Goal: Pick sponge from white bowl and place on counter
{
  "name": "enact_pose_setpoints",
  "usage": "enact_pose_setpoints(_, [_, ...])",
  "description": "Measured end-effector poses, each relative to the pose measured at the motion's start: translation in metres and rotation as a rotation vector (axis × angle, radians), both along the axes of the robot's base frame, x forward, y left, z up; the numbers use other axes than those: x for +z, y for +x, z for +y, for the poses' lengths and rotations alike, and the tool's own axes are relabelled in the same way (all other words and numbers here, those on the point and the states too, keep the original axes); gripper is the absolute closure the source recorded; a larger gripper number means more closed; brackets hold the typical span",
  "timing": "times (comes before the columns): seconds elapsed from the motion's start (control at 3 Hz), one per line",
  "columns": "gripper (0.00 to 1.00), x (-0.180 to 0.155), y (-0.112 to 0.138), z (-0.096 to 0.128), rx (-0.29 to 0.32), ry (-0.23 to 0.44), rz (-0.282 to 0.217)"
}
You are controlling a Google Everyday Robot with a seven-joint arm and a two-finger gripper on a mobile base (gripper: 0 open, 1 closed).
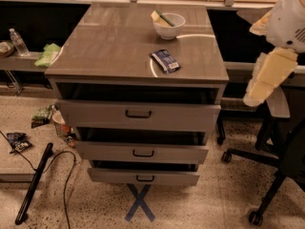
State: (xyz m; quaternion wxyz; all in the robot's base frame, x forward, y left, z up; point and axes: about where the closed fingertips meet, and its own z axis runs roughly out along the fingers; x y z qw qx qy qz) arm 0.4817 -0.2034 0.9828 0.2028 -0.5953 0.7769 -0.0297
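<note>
Office-lab: drawer cab., wheeled chairs; end effector rt.

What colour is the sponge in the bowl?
The sponge is pale yellow with a dark green face, camera view; the gripper hangs right of the counter.

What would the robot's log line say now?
sponge: in white bowl | white bowl: far side of counter | gripper: past counter's right edge, apart from white bowl | pick: not done

Cream gripper at right; yellow-green sponge in white bowl, grey-brown counter.
</note>
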Motion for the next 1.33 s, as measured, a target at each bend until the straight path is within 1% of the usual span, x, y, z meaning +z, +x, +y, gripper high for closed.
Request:
enact_pose_setpoints(0.33, [0.0,0.008,0.062,0.004,-0.051,0.177,-0.092])
enact_pose_setpoints(0.67, [0.0,0.009,0.128,0.022,-0.107,0.42,-0.168])
enact_pose_setpoints(1.0, [0.0,0.009,0.208,0.053,-0.217,0.615,-0.265])
enact_pose_setpoints(1.33, [0.0,0.018,0.209,0.049,-0.217,0.617,-0.3])
